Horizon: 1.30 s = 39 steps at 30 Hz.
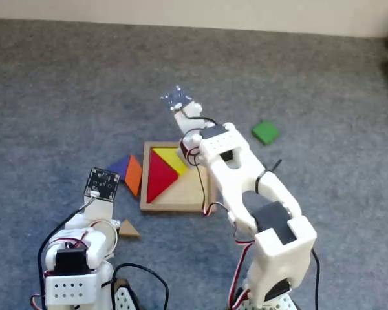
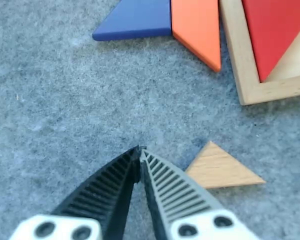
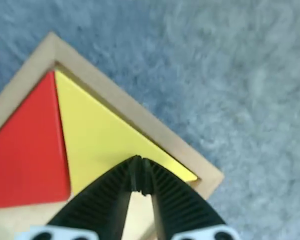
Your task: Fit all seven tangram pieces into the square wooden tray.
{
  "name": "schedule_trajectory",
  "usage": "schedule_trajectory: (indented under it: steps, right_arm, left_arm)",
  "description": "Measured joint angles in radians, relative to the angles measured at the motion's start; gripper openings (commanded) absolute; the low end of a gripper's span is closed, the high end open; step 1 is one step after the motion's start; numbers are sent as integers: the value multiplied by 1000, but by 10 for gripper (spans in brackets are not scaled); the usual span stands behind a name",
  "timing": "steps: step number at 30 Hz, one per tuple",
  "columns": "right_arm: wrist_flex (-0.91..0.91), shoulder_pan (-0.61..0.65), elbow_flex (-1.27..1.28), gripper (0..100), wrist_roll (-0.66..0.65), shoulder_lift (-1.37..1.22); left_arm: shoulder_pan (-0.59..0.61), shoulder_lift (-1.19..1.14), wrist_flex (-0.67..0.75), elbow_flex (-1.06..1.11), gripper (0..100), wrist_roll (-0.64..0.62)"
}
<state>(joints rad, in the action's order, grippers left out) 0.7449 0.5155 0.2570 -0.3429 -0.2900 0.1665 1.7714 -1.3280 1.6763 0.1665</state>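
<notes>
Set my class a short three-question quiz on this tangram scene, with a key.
1. True or false: the green square block lies on the grey carpet, outside the square wooden tray.
2. Which pieces lie in the tray? A) red triangle and yellow triangle B) blue and orange pieces C) green block alone.
3. Fill in: the left gripper, beside the plain wooden triangle, has its fingers ____.
Key: 1 true; 2 A; 3 shut.
</notes>
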Motion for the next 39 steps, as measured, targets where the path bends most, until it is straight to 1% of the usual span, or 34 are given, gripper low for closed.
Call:
schedule_trajectory:
  steps: [4, 9, 15, 19, 24, 28, 30, 33, 35, 36, 37, 39]
  right_arm:
    - [-57, 18, 0, 4, 0, -2]
    - [-71, 23, 3, 4, 0, 12]
    - [-71, 17, 130, 4, 0, 190]
    - [-71, -41, 244, 4, 0, 379]
    - [-71, -155, 353, 6, 0, 605]
    - [-71, -239, 370, 9, 0, 658]
    - [-71, -281, 371, 58, 0, 647]
    - [-71, -344, 361, 241, 55, 568]
    - [-66, -377, 304, 354, 81, 480]
    - [-49, -387, 267, 385, 86, 436]
    - [-26, -393, 221, 396, 89, 385]
    - [41, -399, 107, 396, 92, 285]
  left_arm:
    - [0, 0, 0, 0, 6, 0]
    - [0, 0, 0, 0, 6, 0]
    - [0, 0, 0, 0, 6, 0]
    - [0, 0, 0, 0, 6, 0]
    - [0, 0, 0, 0, 6, 0]
    - [0, 0, 0, 0, 6, 0]
    - [0, 0, 0, 0, 6, 0]
    - [0, 0, 0, 0, 6, 0]
    - [0, 0, 0, 0, 6, 0]
    - [0, 0, 0, 0, 6, 0]
    - [0, 0, 0, 0, 6, 0]
    - [0, 0, 0, 0, 6, 0]
